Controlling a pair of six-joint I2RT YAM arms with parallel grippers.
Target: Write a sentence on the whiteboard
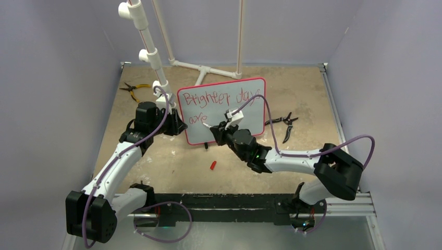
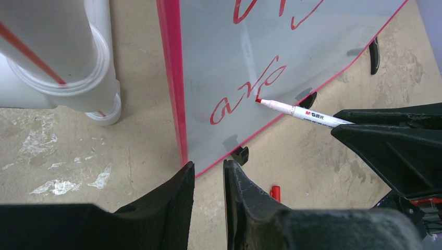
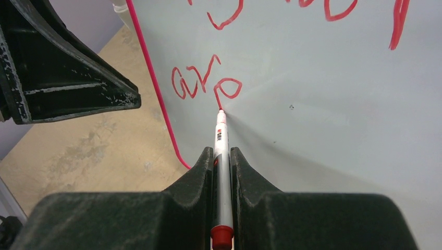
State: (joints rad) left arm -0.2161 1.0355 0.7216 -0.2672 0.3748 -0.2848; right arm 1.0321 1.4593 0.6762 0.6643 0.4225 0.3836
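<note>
Far left: yellow-handled pliers on the table, white PVC pipe just beside the board's left edge. My left claw has its jaws narrow, empty beside the left edge of the whiteboard. Board stands upright mid-table on its black feet. The sentence is in red: top row reads roughly "Brighter days", second row "are" at lower left. My right claw is clamped on the marker, barrel running straight out between the jaws, tip touching the board at the tail of the "e". Red cap lies on the table in front of the board. Black pliers lie at the board's right.
</note>
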